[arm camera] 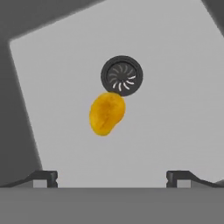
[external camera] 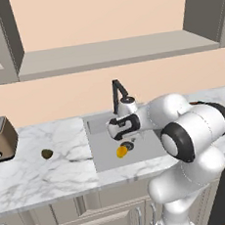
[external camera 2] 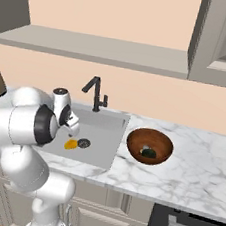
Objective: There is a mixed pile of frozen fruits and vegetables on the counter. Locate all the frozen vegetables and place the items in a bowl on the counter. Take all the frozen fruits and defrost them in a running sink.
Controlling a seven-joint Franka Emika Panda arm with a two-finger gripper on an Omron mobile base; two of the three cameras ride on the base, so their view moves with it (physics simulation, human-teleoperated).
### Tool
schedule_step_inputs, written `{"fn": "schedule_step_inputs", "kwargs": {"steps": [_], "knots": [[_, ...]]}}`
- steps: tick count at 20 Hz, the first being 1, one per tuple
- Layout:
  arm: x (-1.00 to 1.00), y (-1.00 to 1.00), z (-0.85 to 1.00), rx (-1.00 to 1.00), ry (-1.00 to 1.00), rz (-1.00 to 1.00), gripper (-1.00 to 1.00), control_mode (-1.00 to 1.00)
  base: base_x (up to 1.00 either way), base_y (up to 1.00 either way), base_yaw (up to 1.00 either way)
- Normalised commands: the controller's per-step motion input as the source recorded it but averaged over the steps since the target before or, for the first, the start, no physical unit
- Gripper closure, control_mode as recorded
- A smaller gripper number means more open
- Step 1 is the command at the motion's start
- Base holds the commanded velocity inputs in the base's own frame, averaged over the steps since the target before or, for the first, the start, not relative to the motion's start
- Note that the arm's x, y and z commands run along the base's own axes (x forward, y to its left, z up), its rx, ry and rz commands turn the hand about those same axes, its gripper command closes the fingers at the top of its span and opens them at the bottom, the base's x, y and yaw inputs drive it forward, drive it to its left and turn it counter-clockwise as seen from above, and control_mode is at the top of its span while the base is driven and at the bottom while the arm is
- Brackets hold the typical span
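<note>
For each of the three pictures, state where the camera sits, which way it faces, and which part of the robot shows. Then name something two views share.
Left base view: behind the arm's left, facing the sink, toaster and olive-green fruit; arm lower right.
Right base view: behind the arm's right, facing sink and bowl; arm lower left.
Hand view: on the hand, looking down into the basin; open gripper fingertips at bottom.
Shared: the orange-yellow fruit beside the drain appears in all three.

A white marble counter with grey veins (external camera 2: 188, 170) carries a grey rectangular recessed sink (external camera 2: 99, 133) with a thin black angular faucet (external camera 2: 95, 93) behind it. An orange-yellow oval fruit (external camera 2: 71, 144) lies on the basin floor just beside the round drain (external camera 2: 83, 143). Right of the sink stands a wide reddish-brown wooden bowl (external camera 2: 149, 146) holding a dark green roundish item (external camera 2: 148, 152).
</note>
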Motion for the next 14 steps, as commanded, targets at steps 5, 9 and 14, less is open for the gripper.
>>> {"fn": "schedule_step_inputs", "kwargs": {"steps": [5, 9, 14], "knots": [[0.0, 0.49, 0.33, -0.07, 0.08, 0.24, -1.0, -1.0, 0.0, 0.0, 0.0], [0.0, 0.71, 0.21, 0.0, -0.01, 0.17, -1.0, -1.0, 0.0, 0.0, 0.0], [0.0, 0.88, 0.07, -0.01, -0.03, 0.12, -1.0, -1.0, 0.0, 0.0, 0.0]]}}
